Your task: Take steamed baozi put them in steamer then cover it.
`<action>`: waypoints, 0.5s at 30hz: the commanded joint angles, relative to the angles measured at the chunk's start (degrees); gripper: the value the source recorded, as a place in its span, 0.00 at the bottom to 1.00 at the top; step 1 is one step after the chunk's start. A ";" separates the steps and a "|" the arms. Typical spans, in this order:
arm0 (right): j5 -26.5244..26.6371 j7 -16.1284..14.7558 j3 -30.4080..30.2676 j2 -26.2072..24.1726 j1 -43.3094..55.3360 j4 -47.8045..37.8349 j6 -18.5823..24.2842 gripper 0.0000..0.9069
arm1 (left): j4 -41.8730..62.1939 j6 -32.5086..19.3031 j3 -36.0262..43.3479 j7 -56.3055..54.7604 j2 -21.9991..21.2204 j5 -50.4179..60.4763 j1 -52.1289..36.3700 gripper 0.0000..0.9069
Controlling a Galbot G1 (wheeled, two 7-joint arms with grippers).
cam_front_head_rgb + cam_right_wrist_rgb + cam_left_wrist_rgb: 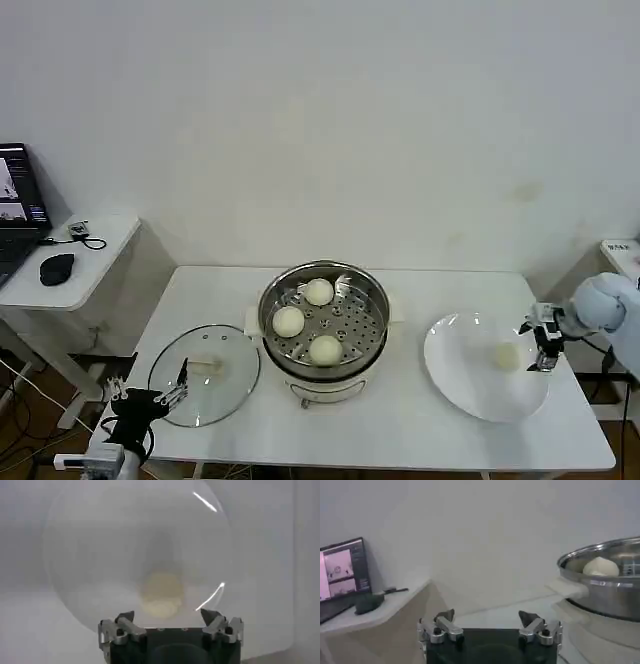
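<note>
Over on the right side of the table, the right gripper (545,345) hangs at the plate's (460,385) outer edge with its fingers spread wide, and the last baozi (506,356) sits on the plate just in front of them, untouched. Three baozi (288,321) already sit in the steamer (370,345). Left gripper (165,392) waits, spread, beside the glass lid (215,395).

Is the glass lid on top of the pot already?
No, the glass lid lies flat on the table beside the open pot, with three buns uncovered inside.
</note>
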 commanded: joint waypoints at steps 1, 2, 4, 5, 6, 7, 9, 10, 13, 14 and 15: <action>-1.95 0.21 1.88 4.64 -2.33 -5.19 0.68 1.00 | 0.18 0.03 -0.13 0.03 0.04 -0.08 -0.01 1.00; -1.96 0.29 1.70 5.20 -2.01 -5.69 0.63 1.00 | 0.36 0.01 -0.16 0.03 -0.02 -0.08 -0.04 1.00; -2.21 0.37 1.33 5.79 -1.61 -6.21 0.86 1.00 | 0.56 -0.01 -0.18 0.01 -0.10 -0.09 -0.06 1.00; -2.30 0.37 1.07 6.19 -1.33 -6.46 0.96 1.00 | 0.66 -0.04 -0.20 0.01 -0.11 -0.09 -0.05 1.00; -2.31 0.37 0.81 6.44 -1.17 -6.70 0.92 1.00 | 0.74 -0.05 -0.21 0.01 -0.16 -0.09 -0.04 1.00; -2.34 0.42 0.76 6.66 -1.08 -6.82 0.78 0.99 | 0.75 -0.05 -0.24 0.00 -0.19 -0.09 -0.02 1.00; -2.52 0.36 0.70 7.04 -0.93 -6.96 0.47 0.93 | 0.77 -0.06 -0.37 -0.01 -0.24 -0.09 -0.01 1.00; -2.68 0.38 0.70 7.16 -0.87 -7.03 0.30 0.93 | 0.78 -0.06 -0.42 -0.01 -0.24 -0.10 0.01 1.00; -3.80 0.17 0.71 7.25 -0.53 -7.04 -0.22 0.88 | 0.77 -0.11 -0.57 -0.04 -0.33 -0.17 0.15 1.00; -4.15 0.09 0.70 7.21 -0.44 -7.10 -0.38 0.87 | 0.76 -0.15 -0.58 -0.04 -0.34 -0.15 0.20 1.00; -4.13 0.11 0.67 7.19 -0.27 -7.23 -0.47 0.83 | 0.76 -0.15 -0.59 -0.05 -0.37 -0.16 0.23 1.00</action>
